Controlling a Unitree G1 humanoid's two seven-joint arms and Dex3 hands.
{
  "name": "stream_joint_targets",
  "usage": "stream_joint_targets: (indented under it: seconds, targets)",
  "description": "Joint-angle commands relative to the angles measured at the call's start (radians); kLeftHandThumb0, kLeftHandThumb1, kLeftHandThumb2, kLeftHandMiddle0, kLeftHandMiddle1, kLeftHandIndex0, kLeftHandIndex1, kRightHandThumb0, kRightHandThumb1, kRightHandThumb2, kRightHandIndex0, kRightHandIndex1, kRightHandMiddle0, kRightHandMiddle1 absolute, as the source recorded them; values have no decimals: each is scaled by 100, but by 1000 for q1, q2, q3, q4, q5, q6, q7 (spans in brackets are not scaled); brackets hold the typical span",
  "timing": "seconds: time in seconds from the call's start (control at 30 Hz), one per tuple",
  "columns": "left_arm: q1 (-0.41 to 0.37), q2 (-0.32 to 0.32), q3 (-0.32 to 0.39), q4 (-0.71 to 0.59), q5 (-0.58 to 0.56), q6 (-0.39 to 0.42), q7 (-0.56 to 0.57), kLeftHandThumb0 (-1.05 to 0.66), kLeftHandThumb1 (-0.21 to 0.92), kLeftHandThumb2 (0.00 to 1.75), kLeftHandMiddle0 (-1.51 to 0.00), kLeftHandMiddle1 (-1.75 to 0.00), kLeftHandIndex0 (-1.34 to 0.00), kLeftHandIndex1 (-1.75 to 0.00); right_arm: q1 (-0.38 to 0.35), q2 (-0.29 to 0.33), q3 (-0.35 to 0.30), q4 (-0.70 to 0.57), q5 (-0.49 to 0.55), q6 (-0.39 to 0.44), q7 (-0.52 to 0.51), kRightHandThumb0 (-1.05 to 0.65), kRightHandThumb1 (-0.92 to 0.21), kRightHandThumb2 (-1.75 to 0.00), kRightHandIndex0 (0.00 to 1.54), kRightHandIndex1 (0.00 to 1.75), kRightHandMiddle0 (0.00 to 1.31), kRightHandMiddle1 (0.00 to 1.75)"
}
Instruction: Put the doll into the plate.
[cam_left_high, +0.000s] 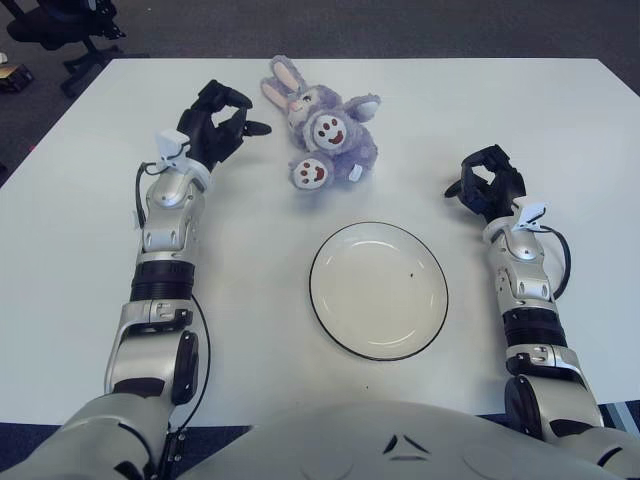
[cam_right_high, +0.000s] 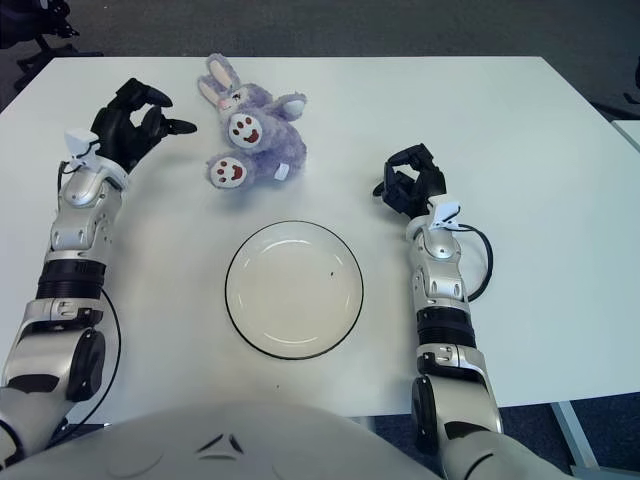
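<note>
A purple plush bunny doll (cam_left_high: 325, 135) lies on the white table at the far middle, its face and both paw soles turned up. A white plate with a dark rim (cam_left_high: 378, 345) sits empty nearer me, below the doll. My left hand (cam_left_high: 218, 122) hovers left of the doll's ears, fingers spread and holding nothing, a short gap from the doll. My right hand (cam_left_high: 487, 186) shows right of the plate with curled fingers and nothing in them.
The white table (cam_left_high: 90, 240) has its far edge just behind the doll. A black office chair (cam_left_high: 60, 25) stands on the dark floor at the far left.
</note>
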Motion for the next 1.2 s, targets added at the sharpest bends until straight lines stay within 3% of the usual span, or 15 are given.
stream_joint_targets:
  seconds: [0.0,0.4,0.47,0.53,0.6,0.7,0.77,0.83,0.9,1.07,1.17]
  targets:
    - [-81,30,8,32,7,-29,-23,-35,92,37,-82,-33,-35,-157,17,3,2,22,-11,33,-8,-39,-66,-87,87,175,37,175]
    - [-117,46,-4,71,65,-95,-12,-35,92,39,-79,-24,-33,-160,18,3,6,19,-10,40,-13,-39,-65,-87,87,175,37,175]
    - [-122,88,-56,136,261,-324,116,-35,92,38,-79,-24,-33,-159,18,2,7,19,-10,44,-13,-39,-65,-88,87,175,37,175]
    - [-132,117,-93,198,412,-486,236,-35,92,36,-79,-23,-35,-157,18,1,7,18,-10,47,-13,-39,-65,-88,87,175,37,175]
    - [-146,139,-118,249,516,-569,339,-32,91,20,-81,-18,-37,-99,17,1,7,19,-11,48,-14,-39,-65,-88,87,175,37,175]
    - [-167,174,-157,307,649,-648,475,-35,91,8,-85,-11,-42,-63,17,1,8,20,-11,49,-14,-39,-65,-88,87,175,37,175]
    - [-177,183,-168,332,684,-670,518,-37,92,4,-87,-9,-44,-53,16,1,8,20,-11,49,-14,-39,-65,-88,87,175,37,175]
    - [-203,237,-247,342,856,-656,661,-39,91,2,-85,-5,-45,-43,15,1,8,22,-11,51,-14,-39,-65,-88,87,175,37,175]
    - [-222,267,-295,352,955,-645,742,-42,90,1,-80,-3,-46,-36,13,2,9,24,-12,52,-15,-39,-65,-88,86,175,37,175]
    - [-249,291,-350,378,1025,-639,785,-47,90,0,-66,0,-48,-20,12,2,10,23,-13,54,-17,-39,-65,-88,86,175,37,175]
    - [-270,310,-386,402,1054,-649,777,-49,88,1,-50,0,-43,-12,13,2,12,21,-15,58,-20,-39,-65,-88,86,175,37,175]
